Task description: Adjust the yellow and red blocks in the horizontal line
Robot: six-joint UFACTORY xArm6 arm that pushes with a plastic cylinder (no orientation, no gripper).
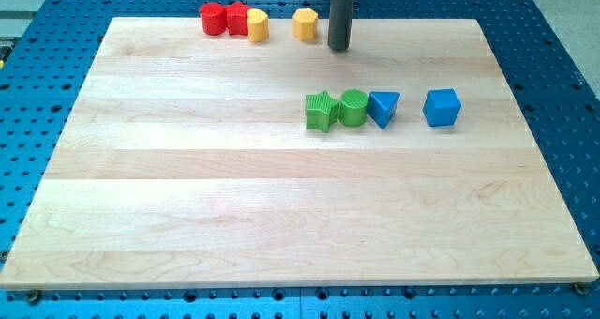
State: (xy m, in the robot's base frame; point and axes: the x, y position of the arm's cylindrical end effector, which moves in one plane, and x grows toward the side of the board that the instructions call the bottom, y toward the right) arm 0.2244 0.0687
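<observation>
Along the desk's [281,216] top edge, tip [338,48] is sitting just right of yellow hexagonal block [305,24]; no pincer is showing.

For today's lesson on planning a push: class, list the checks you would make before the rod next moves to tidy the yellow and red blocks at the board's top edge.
1. My tip visible and touching no block: ok.
2. Red blocks touching each other: ok.
3. Left yellow block against the reds: ok.
4. Right yellow block joined to the row: not ok, a gap remains.
5. Tip beside that block, on the view's right: ok.
6. Green and blue blocks out of the path: ok.
</observation>
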